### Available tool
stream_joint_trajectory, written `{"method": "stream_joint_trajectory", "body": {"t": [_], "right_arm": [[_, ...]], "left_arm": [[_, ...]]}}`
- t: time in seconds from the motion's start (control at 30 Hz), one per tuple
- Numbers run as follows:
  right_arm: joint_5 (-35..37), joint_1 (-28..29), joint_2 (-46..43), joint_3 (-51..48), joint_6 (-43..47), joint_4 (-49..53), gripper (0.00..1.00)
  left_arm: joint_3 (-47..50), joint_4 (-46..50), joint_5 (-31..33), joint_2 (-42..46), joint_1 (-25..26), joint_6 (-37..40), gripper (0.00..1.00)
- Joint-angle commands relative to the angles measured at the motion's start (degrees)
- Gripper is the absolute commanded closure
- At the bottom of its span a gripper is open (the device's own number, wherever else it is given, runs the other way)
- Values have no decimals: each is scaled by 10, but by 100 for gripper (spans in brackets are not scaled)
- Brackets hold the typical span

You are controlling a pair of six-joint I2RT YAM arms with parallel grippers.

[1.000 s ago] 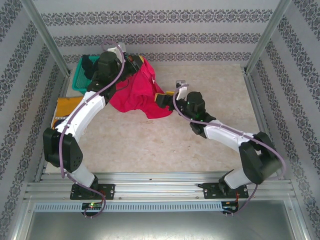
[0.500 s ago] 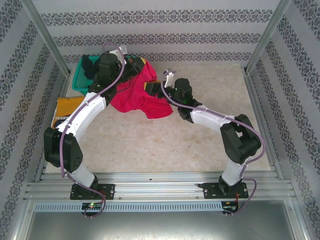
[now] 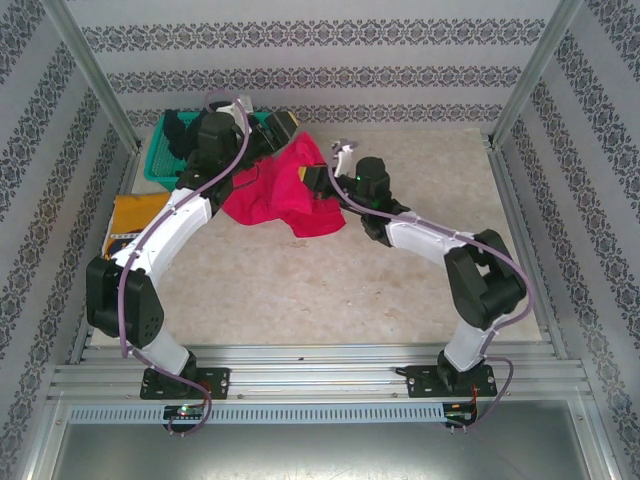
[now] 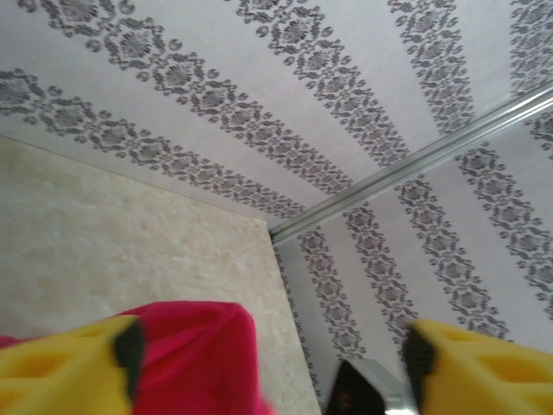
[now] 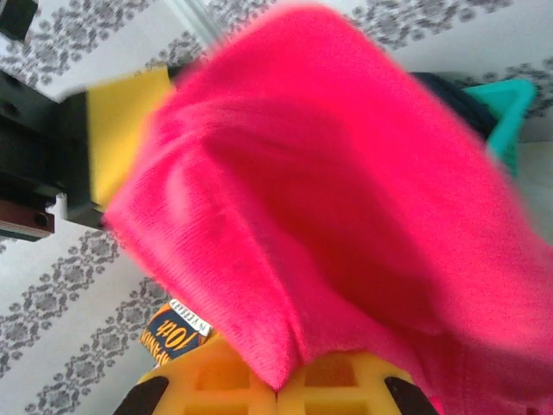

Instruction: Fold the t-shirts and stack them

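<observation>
Red t-shirt [image 3: 270, 195] is pinched by the clenched right pincer [image 3: 314, 180]; the left pincer [image 4: 268, 354] gapes, released. That shallow bite on bunched cloth could slip.

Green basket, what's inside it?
Dark cloth is heaped in the teal basket. The left arm covers much of it, so anything else inside is hidden.

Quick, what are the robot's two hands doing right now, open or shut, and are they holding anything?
Left gripper: open, jaws wide apart.
Right gripper: shut on the red t-shirt.
</observation>
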State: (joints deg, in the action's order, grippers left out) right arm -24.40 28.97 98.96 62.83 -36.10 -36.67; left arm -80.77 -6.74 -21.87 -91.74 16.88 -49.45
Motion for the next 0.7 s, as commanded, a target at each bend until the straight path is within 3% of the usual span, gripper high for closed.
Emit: {"method": "stream_joint_trajectory", "body": {"t": [0.0,0.17,0.3,0.47,0.67], "right_arm": [[32,-29,-79,-51,-4,-25,100],[91,-86,-190,-167,-18,11,100],[138,-148,-287,-232,-34,64,100],[186,-218,-376,-266,-19,168,100],[177,-275,-392,-283,-53,236,100]], "left_arm": [[18,33,75,45,4,56,0],[98,114,236,119,2,104,0],[185,139,308,152,-3,67,0],[260,133,315,142,-21,-33,0],[276,112,297,74,-27,-103,0]]}}
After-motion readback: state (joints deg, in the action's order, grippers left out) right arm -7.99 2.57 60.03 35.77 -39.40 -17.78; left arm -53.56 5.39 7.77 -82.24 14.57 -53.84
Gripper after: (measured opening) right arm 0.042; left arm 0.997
